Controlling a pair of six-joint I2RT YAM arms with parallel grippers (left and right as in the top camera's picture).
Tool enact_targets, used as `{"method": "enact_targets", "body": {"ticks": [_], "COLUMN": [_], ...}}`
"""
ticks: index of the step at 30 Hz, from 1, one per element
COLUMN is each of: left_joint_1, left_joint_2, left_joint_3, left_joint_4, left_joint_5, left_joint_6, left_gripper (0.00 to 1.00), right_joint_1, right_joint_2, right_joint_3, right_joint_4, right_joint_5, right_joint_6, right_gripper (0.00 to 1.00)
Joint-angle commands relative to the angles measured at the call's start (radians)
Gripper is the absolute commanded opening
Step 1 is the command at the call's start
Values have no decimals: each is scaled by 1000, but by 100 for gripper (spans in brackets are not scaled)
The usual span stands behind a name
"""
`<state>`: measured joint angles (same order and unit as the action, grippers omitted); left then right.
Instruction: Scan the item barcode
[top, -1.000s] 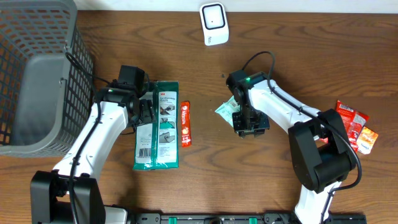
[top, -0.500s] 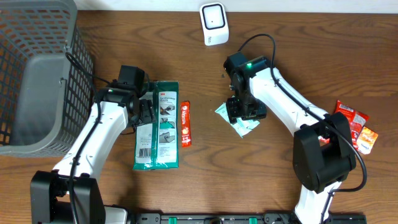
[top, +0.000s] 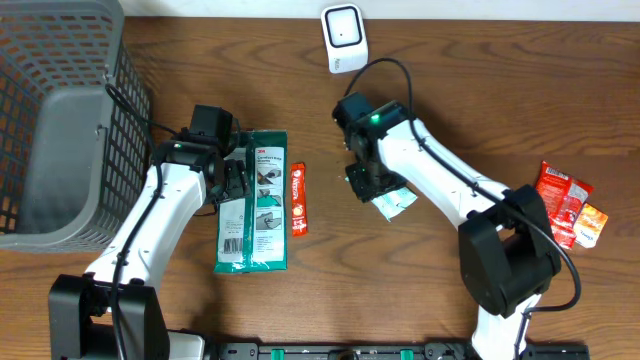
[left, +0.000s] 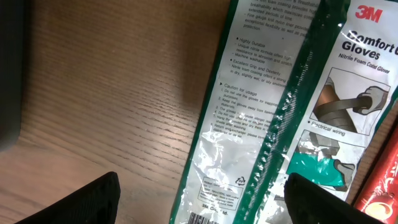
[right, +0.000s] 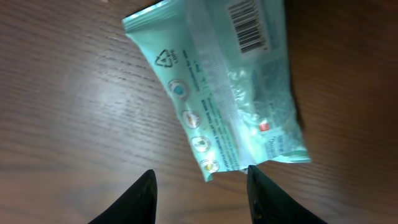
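Fingers of the right gripper (right: 200, 173) stood apart above the wooden table (top: 450, 90), released and pinching nothing. In the wrist view the near corner of the mint packet (right: 230, 87) reached into the gap between them, though neither finger could be seen pressing on it. The packet lay flat on the wood, printed side up, with its barcode (right: 255, 28) showing at the far end, away from the fingers, and a row of small round symbols running along its length. From overhead the packet sat near the middle of the table, partly under the right wrist, well apart from the white scanner (top: 344, 38) that stood at the far edge. The left gripper (left: 202, 177) hung wide open and empty-handed over the glove pack (top: 252, 205), a long green and clear bag lying flat, its two dark fingers spread to either side of the bag's printed back and not touching it, as far as the wrist view allowed one to judge. A small barcode label showed at the near end of that bag. Just beside the glove pack, on its right, lay a narrow red bar (top: 298, 199), parallel to it and between the two arms. A grey wire basket (top: 60, 120) filled the far left corner. Near the right edge, well away from both grippers, rested a red snack packet (top: 558, 190) with a smaller orange packet (top: 592, 222) touching its side.
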<state>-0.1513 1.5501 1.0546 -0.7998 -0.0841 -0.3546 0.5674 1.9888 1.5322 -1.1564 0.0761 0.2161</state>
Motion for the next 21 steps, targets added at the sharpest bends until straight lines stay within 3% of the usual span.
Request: {"method": "enact_targets", "body": {"ticks": [1,21], "left_joint_1": [6,6], "left_joint_2": [-7,-7], "left_joint_3": [16,16], "left_joint_4": [0,0], "left_joint_5": [-6,-6], "left_joint_6": [5,5], "left_gripper": [85,85], "right_joint_1": [21,37], "right_joint_2": [-8,-8], "right_joint_3": [-12,-181], "right_joint_4": [17,224], "right_joint_5": [111,172], "right_joint_6": [-19,-24], "right_gripper": [40,39]}}
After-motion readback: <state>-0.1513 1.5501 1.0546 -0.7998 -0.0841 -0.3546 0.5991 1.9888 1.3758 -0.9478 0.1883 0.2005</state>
